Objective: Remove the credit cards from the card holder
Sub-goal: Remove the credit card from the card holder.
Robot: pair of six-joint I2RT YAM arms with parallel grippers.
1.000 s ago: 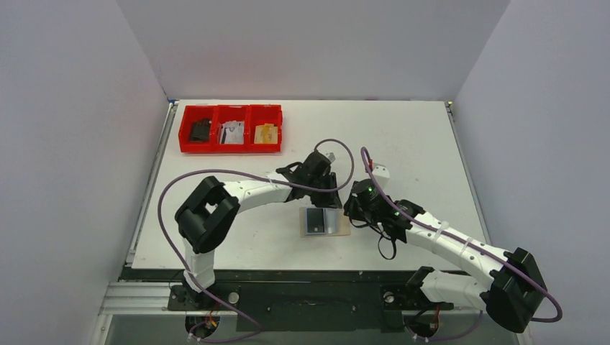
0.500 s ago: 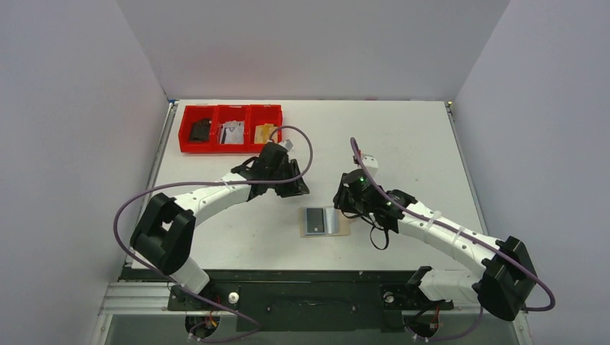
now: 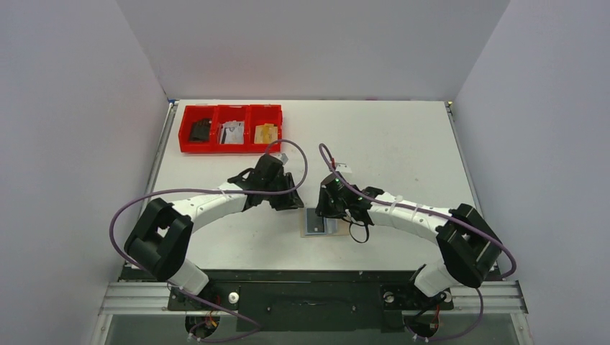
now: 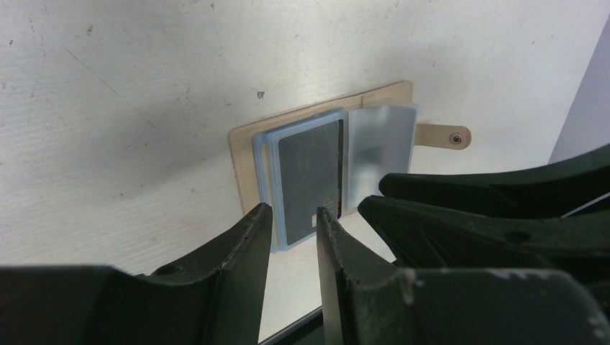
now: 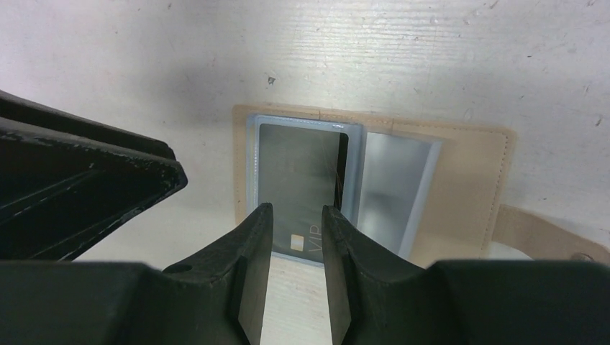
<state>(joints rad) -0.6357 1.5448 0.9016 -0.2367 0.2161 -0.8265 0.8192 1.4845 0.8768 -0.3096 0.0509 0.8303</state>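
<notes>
- A flat tan rectangular card holder (image 5: 467, 180) lies opened out on the white desk (image 3: 403, 144), low in the middle of the top view; a strap with a small stud sticks out at its right edge
- A thin dark grey credit card (image 5: 298, 172) sits on the left half of the holder, framed by a pale blue border, with "VIP" printed near its lower edge
- A clear plastic sleeve sits just beside it on the right half, and both lie flat inside the holder's outline
- The right claw (image 5: 296, 215) hangs over the upper right part of the dark card with its black fingers only a narrow gap apart and nothing between them; whether the tips touch the card cannot be told
- The left claw (image 4: 291, 215) is just left of the holder in the top view, its fingers likewise parted by a slim gap and holding nothing
- A red plastic three-compartment tray (image 3: 230, 149) stands at the upper left of the desk, well apart from the holder
</notes>
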